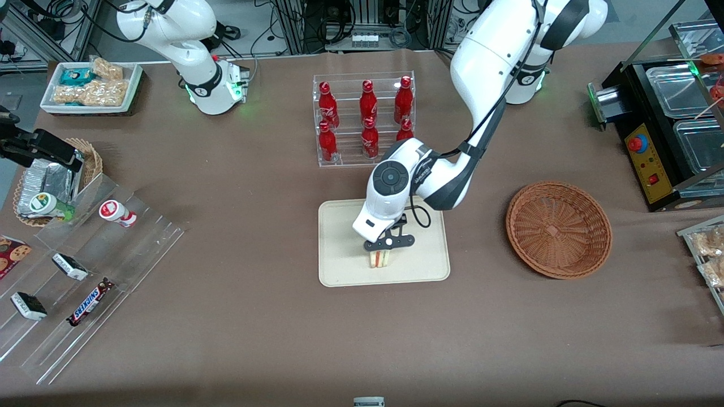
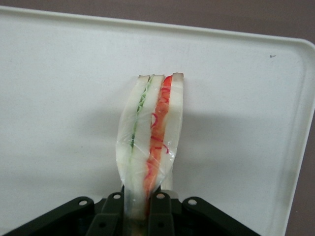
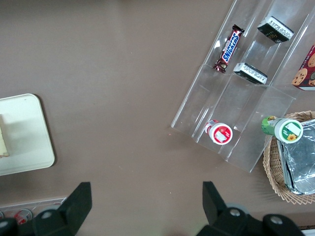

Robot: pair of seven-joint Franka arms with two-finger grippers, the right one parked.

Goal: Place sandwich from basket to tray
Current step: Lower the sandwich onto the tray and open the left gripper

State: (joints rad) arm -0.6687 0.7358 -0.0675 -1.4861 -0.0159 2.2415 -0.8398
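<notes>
The sandwich stands on its edge over the cream tray, wrapped in clear film with green and red-orange layers showing. My left gripper is shut on the sandwich, its black fingers pressing the bread from both sides. Whether the sandwich touches the tray I cannot tell. The round wicker basket sits empty beside the tray, toward the working arm's end of the table. A sliver of the sandwich and the tray show in the right wrist view.
A clear rack of red bottles stands farther from the camera than the tray. A clear stepped display with snack bars and a small wicker basket with a foil packet lie toward the parked arm's end. A black appliance stands at the working arm's end.
</notes>
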